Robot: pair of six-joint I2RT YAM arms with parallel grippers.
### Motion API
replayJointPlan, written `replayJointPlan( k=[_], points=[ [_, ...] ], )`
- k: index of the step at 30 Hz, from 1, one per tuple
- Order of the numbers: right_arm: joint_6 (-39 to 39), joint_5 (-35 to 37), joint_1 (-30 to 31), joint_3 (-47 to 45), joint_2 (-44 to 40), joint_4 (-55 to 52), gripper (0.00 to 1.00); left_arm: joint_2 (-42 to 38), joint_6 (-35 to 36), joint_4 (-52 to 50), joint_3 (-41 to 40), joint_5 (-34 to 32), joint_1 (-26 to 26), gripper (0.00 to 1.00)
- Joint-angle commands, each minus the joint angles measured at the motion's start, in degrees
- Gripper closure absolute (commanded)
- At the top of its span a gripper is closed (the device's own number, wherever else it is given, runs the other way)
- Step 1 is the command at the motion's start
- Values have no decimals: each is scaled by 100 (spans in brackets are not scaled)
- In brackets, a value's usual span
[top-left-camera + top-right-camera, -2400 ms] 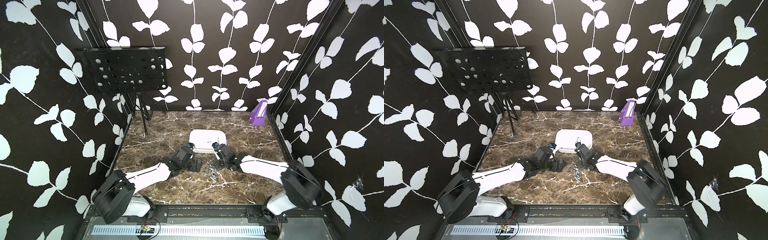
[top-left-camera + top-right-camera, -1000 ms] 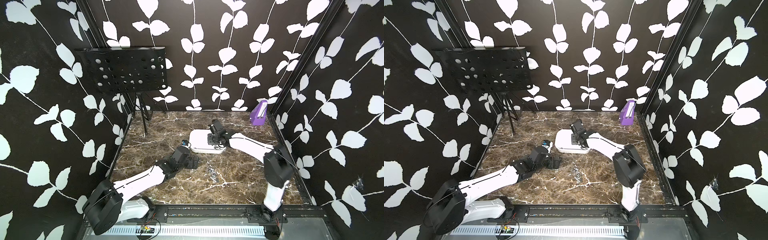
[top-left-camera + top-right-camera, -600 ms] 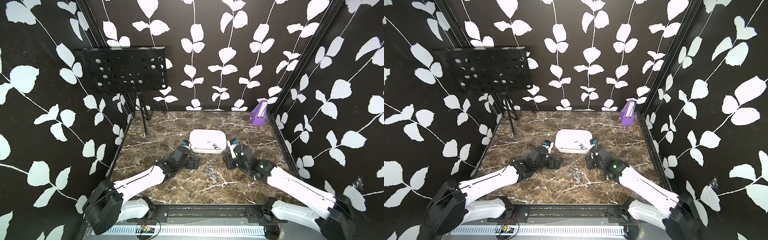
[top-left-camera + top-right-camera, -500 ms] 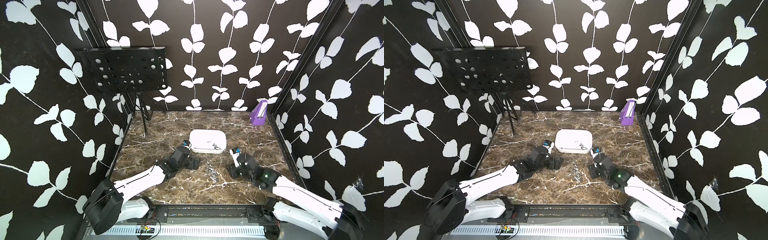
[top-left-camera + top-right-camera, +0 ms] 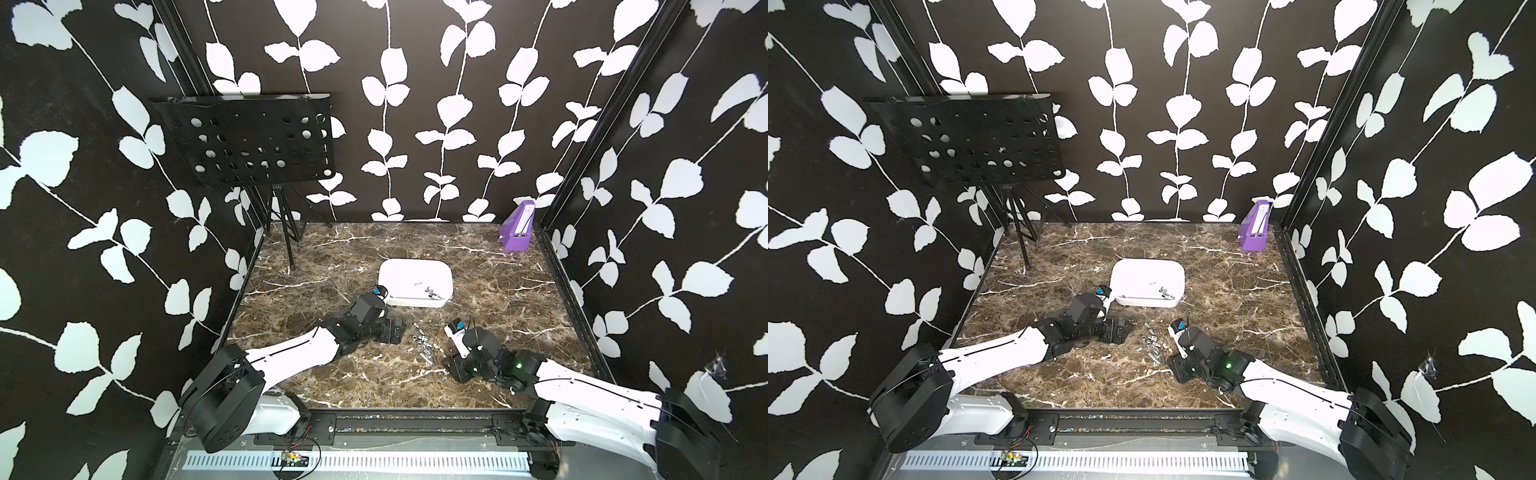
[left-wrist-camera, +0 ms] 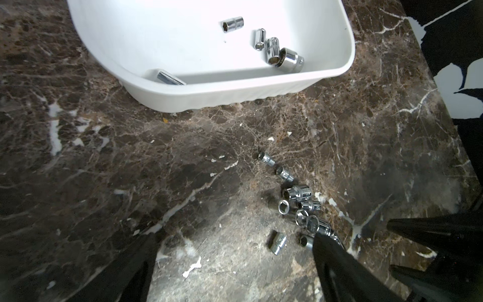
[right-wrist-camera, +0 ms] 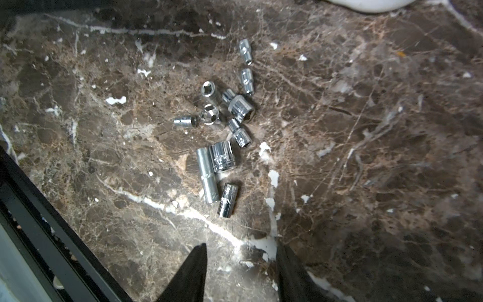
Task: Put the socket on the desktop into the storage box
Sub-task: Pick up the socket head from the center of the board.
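the sockets point(image 7: 222, 156) not yet stored lie in a tight heap on the desk point(image 5: 374, 386), near the middle of its front edge. the box point(image 6: 209, 96) sits mid-desk behind them with a few sockets in the box point(image 6: 271, 49) already.

the left gripper point(image 6: 232, 235) has its jaws wide apart and empty. the right gripper point(image 7: 241, 245) is also parted with nothing between, and it points at the heap.

several sockets touch or lean on each other, so a finger closing on one would likely shove its neighbours and set them rolling toward the front edge. a round chrome socket pinched off-centre may squirt out. both grippers flank the same heap and could clash if both go in.

in the left wrist view one finger covers the heap's near end. one socket in the box is half hidden by its wall. the right wrist view is soft and shows only a sliver of the box. in both top views the sockets are too small to count.
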Motion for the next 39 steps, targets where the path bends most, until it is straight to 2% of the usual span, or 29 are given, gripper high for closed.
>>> replayJointPlan(
  k=[1,13,28,39],
  points=[
    [-136,96,93,80,287,158,54,-44,-61,99,104,109,-53,7],
    [-185,406,569,416,1117,157,56,-77,-45,72,99,39,-56,7],
    [-163,856,781,738,1842,128,64,-95,-35,54,95,-10,-67,7],
    [-127,1081,855,877,2058,5,68,-130,-35,37,96,-39,-70,7]
  ],
)
